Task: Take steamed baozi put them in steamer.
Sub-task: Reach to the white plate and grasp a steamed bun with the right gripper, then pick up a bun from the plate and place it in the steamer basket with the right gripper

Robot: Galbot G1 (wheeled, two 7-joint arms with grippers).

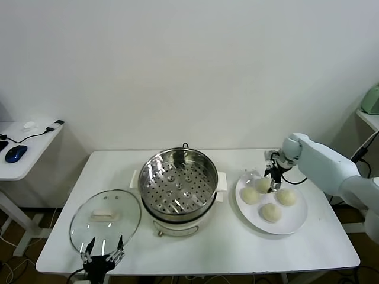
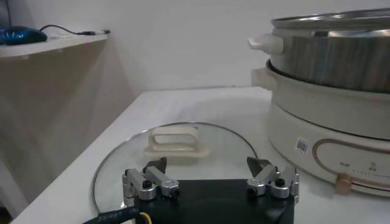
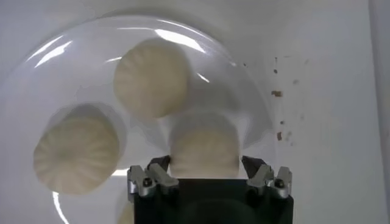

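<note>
shiny round steel steamer (image 1: pixel 177 183) empty; four pale cream domed baozi (image 1: pixel 270 212) on flat white plate (image 1: pixel 296 222). right gripper (image 3: pixel 207 167) wide, straddling one bun, not closed. left gripper (image 2: pixel 210 175) open, parked over glass lid (image 2: pixel 116 173).

White table (image 1: pixel 237 248) carries steamer (image 1: pixel 177 183), glass lid (image 1: pixel 105 220), white plate (image 1: pixel 293 223).

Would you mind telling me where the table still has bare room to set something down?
Bare table runs along the near edge, between the glass lid and the plate, in front of the steamer. A strip behind the steamer is also free. It is crowded on the plate, where the right gripper sits among four baozi. The left gripper hangs by the lid.
</note>
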